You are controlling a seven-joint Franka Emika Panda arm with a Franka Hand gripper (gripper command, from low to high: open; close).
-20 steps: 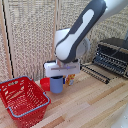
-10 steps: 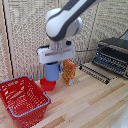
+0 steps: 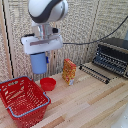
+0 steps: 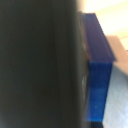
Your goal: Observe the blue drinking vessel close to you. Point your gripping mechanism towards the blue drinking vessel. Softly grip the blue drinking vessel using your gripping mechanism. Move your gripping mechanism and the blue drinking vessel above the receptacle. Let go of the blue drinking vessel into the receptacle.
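Observation:
The blue cup hangs in the air under my gripper, whose flat white end piece sits just above it; the gripper is shut on the cup. The cup is well above the table, over the gap between the red basket and the small red bowl. The basket stands at the exterior view's lower left, its blue-grey rim handle at the near side. In the wrist view a dark shape fills most of the frame, with one dark-blue finger beside it; the cup cannot be made out there.
An orange carton stands upright to the right of the bowl. A black toaster oven with its rack pulled out sits at the exterior view's right. A woven screen closes the back.
The arm has carried the cup up off the table and toward the exterior view's left, closer to the basket. The bowl and carton, earlier partly hidden, now show.

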